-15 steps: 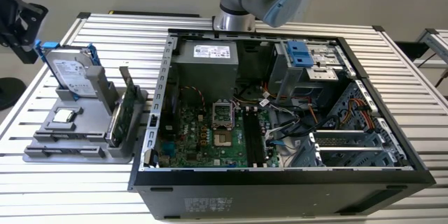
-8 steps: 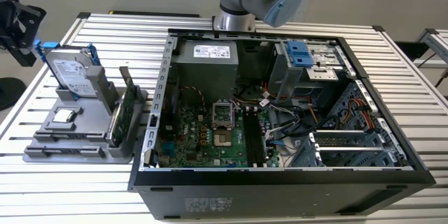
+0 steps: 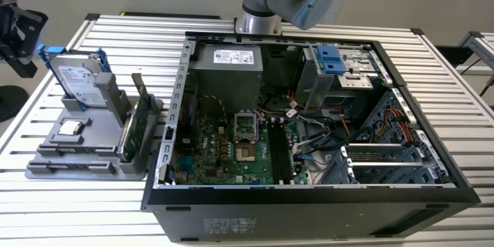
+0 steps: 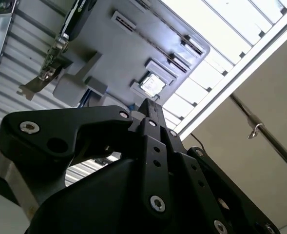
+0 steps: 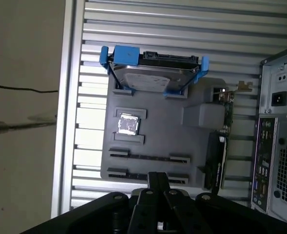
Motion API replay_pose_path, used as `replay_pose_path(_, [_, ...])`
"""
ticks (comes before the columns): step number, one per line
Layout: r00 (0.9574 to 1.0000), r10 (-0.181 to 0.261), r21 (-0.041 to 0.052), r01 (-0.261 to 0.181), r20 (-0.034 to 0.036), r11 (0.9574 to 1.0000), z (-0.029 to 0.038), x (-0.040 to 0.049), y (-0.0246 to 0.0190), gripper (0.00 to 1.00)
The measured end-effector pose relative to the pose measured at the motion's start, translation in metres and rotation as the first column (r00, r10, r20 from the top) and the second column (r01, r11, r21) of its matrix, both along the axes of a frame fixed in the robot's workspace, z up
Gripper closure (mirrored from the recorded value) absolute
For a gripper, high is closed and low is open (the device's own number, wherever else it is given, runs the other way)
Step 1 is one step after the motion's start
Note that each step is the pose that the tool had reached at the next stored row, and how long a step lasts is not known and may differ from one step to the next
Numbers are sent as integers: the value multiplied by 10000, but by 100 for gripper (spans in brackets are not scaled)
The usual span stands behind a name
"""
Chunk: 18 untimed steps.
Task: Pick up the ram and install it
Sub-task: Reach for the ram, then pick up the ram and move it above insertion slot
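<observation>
- The ram appears to be seated upright in a holder of the grey tray, though this cannot be told for sure.
- Its long axis is laid along the holder, pointing toward the case.
- The gripper is held outside the case, above the grey tray on the counter, well apart from the ram.
- Its fingers are pressed together with nothing between them, pointing down at the tray.
</observation>
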<state>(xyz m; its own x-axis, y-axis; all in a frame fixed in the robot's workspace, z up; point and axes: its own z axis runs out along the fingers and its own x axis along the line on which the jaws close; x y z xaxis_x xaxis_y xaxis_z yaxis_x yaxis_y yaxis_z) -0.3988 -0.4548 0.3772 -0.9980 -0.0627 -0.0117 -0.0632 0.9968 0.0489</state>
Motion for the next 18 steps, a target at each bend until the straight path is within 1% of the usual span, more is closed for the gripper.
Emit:
replay_pose_path(12, [9999,159,0,-159,1,9999,-8,0,-128,100])
replay_pose_path(18, [9997,238,0,-238,0,9997,-11,0,-180,100])
